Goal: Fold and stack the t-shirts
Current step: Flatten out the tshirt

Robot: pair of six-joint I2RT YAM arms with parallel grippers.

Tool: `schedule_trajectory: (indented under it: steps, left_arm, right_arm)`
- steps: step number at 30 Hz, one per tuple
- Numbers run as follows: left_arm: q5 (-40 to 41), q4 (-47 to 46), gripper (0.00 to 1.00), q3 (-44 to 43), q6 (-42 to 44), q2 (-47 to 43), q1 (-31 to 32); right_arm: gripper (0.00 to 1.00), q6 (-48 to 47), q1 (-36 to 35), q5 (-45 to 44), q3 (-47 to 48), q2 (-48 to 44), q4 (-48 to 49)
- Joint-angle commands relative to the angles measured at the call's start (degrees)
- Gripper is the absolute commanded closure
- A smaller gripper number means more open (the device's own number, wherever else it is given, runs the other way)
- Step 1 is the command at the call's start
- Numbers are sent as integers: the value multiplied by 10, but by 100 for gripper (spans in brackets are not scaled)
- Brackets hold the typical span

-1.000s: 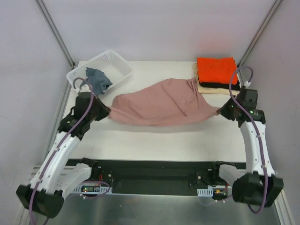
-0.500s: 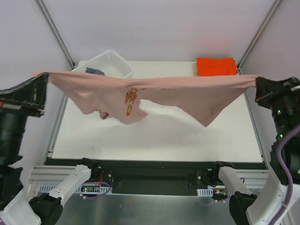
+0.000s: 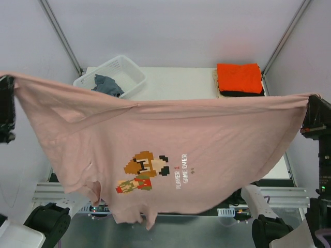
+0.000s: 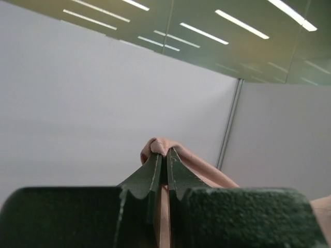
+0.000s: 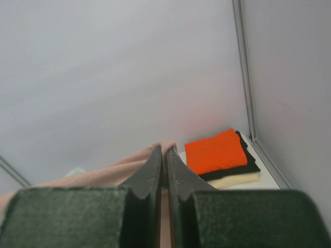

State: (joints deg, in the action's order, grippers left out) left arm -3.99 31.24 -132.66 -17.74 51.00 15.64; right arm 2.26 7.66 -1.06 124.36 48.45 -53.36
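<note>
**A:** What has the left gripper (image 4: 161,155) got?

**B:** Its jaws are pinched tight on a bunched fold of the pink shirt (image 3: 170,150), and a nub of cloth pokes out past the tips. From above, that gripper is mostly cut off by the left edge.

**A:** And the right gripper (image 5: 161,152)?

**B:** It is also clamped on pink cloth, jaws almost touching. From above only its dark body shows at the right edge. The tips are hidden behind the hem.

**A:** Where is the shirt itself?

**B:** It hangs spread between the two grippers, lifted off the table (image 3: 176,82). A pixel-figure print (image 3: 145,173) faces the top camera, with small sideways lettering beside it. The shirt covers most of the table, but parts of both arms show at the sides and bottom corners.

**A:** The others?

**B:** They are stacked at the far right corner, the orange shirt (image 3: 239,77) on the black shirt (image 3: 243,93). The cream shirt (image 5: 232,179) underneath shows best in the right wrist view. At far left is the basket (image 3: 129,70) with grey cloth (image 3: 107,84) inside. What kind of garment that is, I cannot tell.
</note>
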Motion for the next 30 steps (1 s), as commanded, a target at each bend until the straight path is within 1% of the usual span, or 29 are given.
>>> schedule_trajectory:
  steps: [1, 2, 3, 4, 5, 6, 7, 8, 9, 10, 11, 12, 13, 14, 15, 16, 17, 19, 20, 23, 26, 30]
  left_arm:
    - [66, -23, 100, 40, 38, 92, -4]
    - [106, -27, 100, 69, 51, 120, -4]
    - [123, -31, 100, 85, 57, 136, -4]
    - [134, -37, 100, 103, 65, 152, -4]
    - [141, -41, 100, 141, 79, 188, -4]
    - [146, -45, 100, 163, 83, 206, -4]
    - [144, -47, 100, 182, 86, 225, -4]
    - [138, -50, 100, 220, 94, 264, -4]
    - [117, -53, 100, 241, 96, 283, -4]
    - [102, -63, 100, 263, 100, 301, -4]
    - [85, -88, 100, 310, 111, 338, -4]
    - [69, -102, 100, 331, 111, 359, -4]
    - [48, -111, 100, 353, 110, 408, -4]
    - [41, -118, 100, 357, 107, 435, -4]
    - [41, -118, 100, 355, 103, 464, -4]
    - [23, -118, 100, 343, 101, 521, -4]
    - [23, -117, 100, 334, 97, 547, -4]
    - [19, -116, 100, 311, 80, 607, -4]
    - [15, -116, 100, 303, 74, 623, -4]
    - [1, -116, 100, 275, 60, 666, -4]
    - [6, -116, 100, 268, 54, 684, -4]
    - [6, -116, 100, 282, 48, 685, -4]
  right_arm:
    - [95, -18, -3, -37, -89, 38, 5]
    - [94, -18, -3, -37, -114, 49, 15]
    - [94, -19, -3, -36, -147, 54, 23]
    - [94, -19, -3, -34, -213, 60, 35]
    - [93, -18, -3, -31, -256, 69, 62]
    - [92, -18, -3, -29, -290, 75, 74]
    - [92, -19, -2, -28, -361, 81, 84]
    - [91, -18, -2, -26, -392, 95, 112]
    - [90, -18, -2, -27, -421, 104, 128]
    - [89, -25, -1, -26, -478, 115, 145]
    - [88, -36, 0, -23, -499, 146, 180]
    - [87, -36, 1, -16, -517, 167, 192]
    - [87, -32, 3, -11, -522, 194, 195]
    - [87, -34, 4, -2, -518, 253, 197]
    - [87, -35, 5, 2, -513, 284, 198]
    - [89, -37, 6, 5, -506, 316, 201]
    - [89, -42, 6, 5, -486, 375, 206]
    - [90, -46, 6, 23, -465, 424, 207]
    - [89, -51, 6, 21, -447, 463, 208]
    - [89, -55, 7, 18, -417, 523, 208]
    - [88, -57, 7, 25, -391, 556, 208]
    - [87, -59, 7, 17, -374, 574, 206]
